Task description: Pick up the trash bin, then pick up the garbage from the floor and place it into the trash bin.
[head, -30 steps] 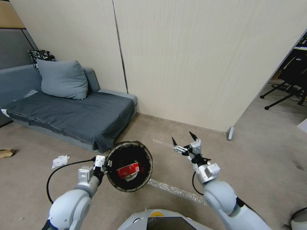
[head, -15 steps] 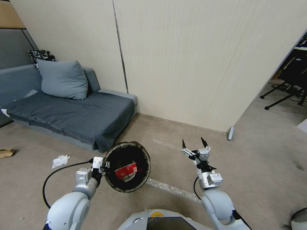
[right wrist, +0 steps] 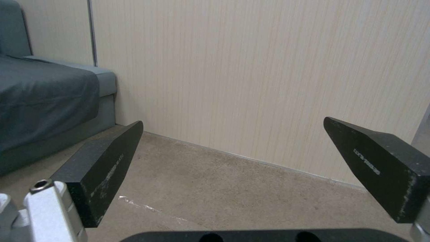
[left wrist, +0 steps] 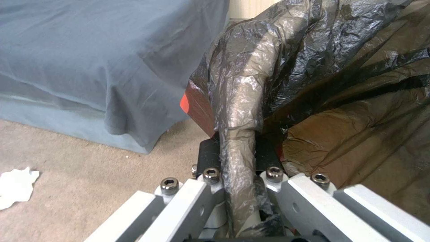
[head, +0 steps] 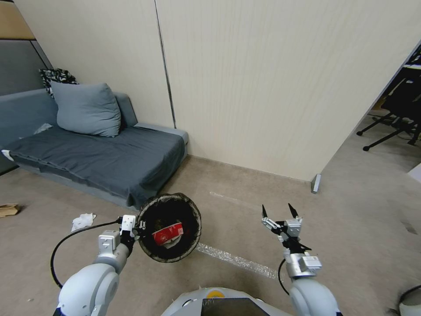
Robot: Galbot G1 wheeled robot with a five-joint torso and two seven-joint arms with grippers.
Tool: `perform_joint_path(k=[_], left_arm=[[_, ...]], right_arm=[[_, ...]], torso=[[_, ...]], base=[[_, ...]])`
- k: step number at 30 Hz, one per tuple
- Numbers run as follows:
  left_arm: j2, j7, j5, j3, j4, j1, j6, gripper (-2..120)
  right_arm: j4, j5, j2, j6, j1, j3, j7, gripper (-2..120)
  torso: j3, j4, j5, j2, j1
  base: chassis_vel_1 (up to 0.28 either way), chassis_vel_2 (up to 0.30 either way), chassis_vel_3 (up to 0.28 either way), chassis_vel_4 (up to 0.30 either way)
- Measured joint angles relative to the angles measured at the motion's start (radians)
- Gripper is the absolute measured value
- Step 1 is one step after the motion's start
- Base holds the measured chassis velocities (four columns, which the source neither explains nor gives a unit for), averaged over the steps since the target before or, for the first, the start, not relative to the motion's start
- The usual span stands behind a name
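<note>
Left gripper (head: pixel 139 227) — trash bin (head: pixel 169 227) mouth-up, tilted

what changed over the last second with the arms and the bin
The right claw, open and empty, drew back toward the robot and out to its right. The left claw, shut on the rim of the trash bin, carried the bin slightly to the robot's left and nearer. The red-and-white box stayed inside the bin. The tissue and the paper bag stayed on the floor.
</note>
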Motion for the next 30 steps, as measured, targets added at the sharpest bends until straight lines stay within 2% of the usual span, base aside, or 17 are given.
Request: perform_joint_path(k=[18,30], left_arm=[[-0.020,0.017,0.032,0.006,0.005,0.004,0.010,1],[-0.033,0.018,0.041,0.014,0.008,0.001,0.011,1]], right_arm=[[-0.013,0.003,0.014,0.003,0.013,0.006,-0.006,100],[-0.024,-0.007,0.017,0.001,0.022,-0.012,0.001,100]], torso=[[0.000,0.0001,-0.0001,0.000,0.000],[0.000,0.0001,-0.0001,0.000,0.000]], base=[[0.000,0.000,0.000,0.000],[0.056,0.061,0.055,0.051]])
